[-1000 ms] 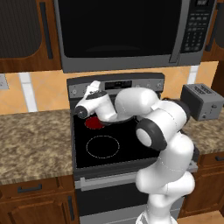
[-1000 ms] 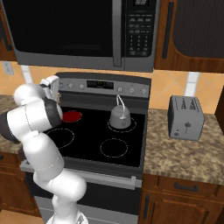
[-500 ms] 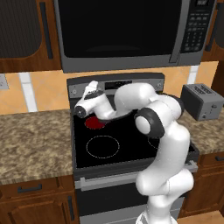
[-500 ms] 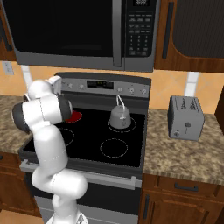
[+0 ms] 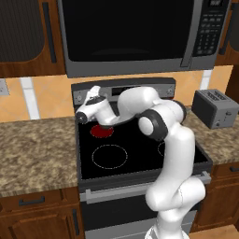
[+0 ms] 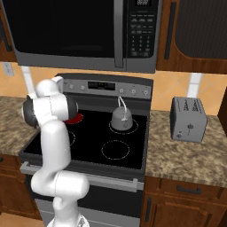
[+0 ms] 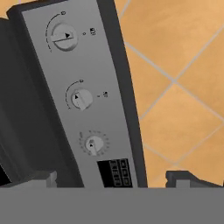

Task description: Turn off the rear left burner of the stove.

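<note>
A home kitchen: a black glass-top stove (image 6: 95,137) under a built-in microwave (image 6: 84,31), wooden cabinets (image 5: 28,35), tiled backsplash (image 7: 175,78), toaster (image 6: 188,119) on the granite desk (image 5: 32,154).

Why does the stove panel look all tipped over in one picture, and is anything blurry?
Hand view: the camera rolls with the hand, so the stove's panel and three knobs run slanted; still sharp. Left base view: soft, even light, the rear left burner glows red. Right base view: clear, no glare.

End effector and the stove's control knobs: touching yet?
Apart. In the hand view the fingertips sit spread at the bottom edge, with bare panel between them and the nearest knob.
</note>
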Controlling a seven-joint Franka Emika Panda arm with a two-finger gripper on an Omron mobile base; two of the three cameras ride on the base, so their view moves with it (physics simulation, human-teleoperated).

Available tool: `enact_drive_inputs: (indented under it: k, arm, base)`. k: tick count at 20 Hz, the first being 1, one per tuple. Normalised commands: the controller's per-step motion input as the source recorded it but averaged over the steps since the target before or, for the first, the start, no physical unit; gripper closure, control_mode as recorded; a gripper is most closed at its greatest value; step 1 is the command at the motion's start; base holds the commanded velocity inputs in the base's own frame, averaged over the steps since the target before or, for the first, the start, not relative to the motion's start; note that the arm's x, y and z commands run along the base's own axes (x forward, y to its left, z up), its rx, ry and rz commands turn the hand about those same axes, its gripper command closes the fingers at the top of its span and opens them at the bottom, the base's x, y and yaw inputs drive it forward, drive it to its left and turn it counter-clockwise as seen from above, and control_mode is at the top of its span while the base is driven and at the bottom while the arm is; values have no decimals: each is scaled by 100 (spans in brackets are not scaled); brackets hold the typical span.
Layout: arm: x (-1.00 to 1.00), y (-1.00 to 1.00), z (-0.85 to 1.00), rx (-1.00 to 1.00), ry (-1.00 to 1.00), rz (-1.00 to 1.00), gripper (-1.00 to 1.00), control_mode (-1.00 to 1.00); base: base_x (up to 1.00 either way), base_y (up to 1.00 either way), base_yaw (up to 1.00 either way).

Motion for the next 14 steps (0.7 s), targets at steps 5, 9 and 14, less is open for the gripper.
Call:
enact_drive_inputs:
  k: [5,9,14]
  arm:
    - [39,1,-16,-7,0,0,-100,-100]
    - [35,0,-14,-5,0,0,-100,-100]
    - [29,0,-14,-5,0,0,-100,-100]
  base:
    - [0,0,0]
    - [0,0,0]
    - [0,0,0]
